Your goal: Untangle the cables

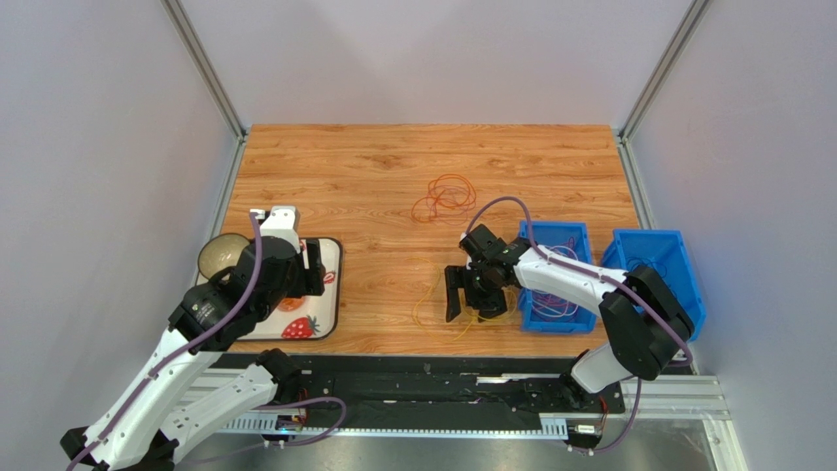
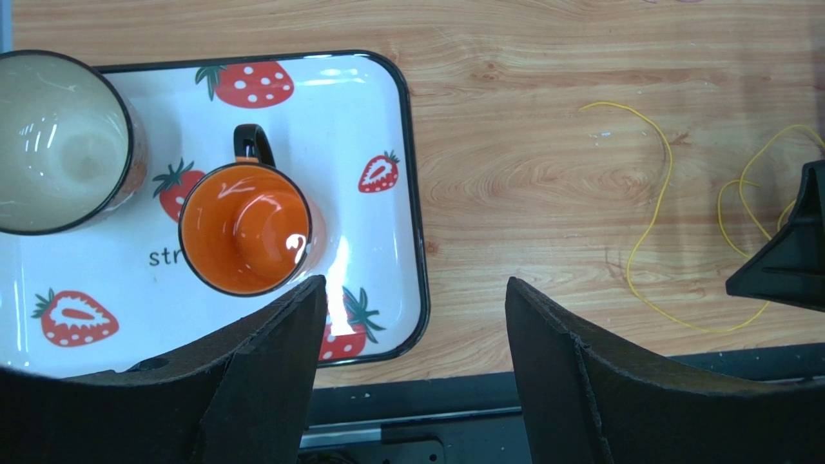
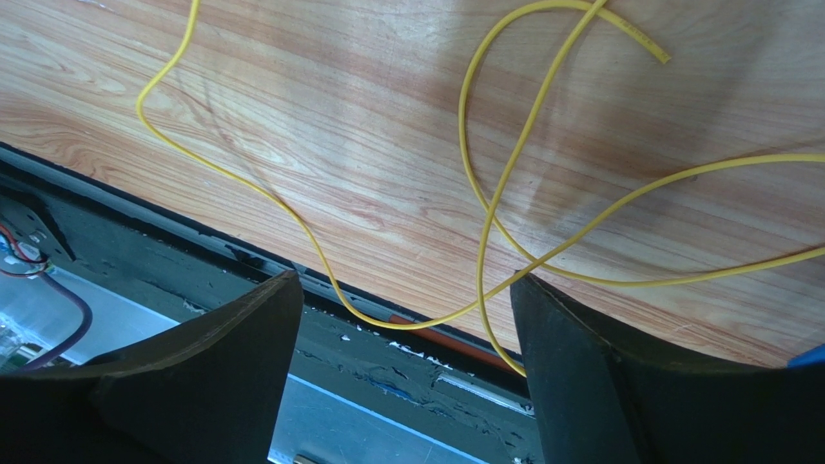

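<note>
Hovering low over the near edge of the counter (image 1: 373, 186), the right jaws stand spread wide with nothing gripped. Under them lies the yellow cable (image 3: 496, 220), a thin wire sprawled in loose, crossing loops on the wood. From the right wrist view its strands cross in the gap between the two fingers. One strand runs right past the tip of one finger (image 3: 581, 367), though I can't tell whether it touches. Farther back, about mid-counter, the orange cables (image 1: 447, 196) sit in a small tangle, well apart from either arm. The purple and white cables (image 1: 555, 299) lie inside a blue bin (image 1: 555, 229), just beside the right arm (image 1: 570, 275). Over on the other side, the left jaws hang released and empty above the right side of a strawberry tray (image 2: 387, 116). It carries an orange mug (image 2: 247, 227) and a pale bowl (image 2: 58, 140), well away from the yellow cable.
</note>
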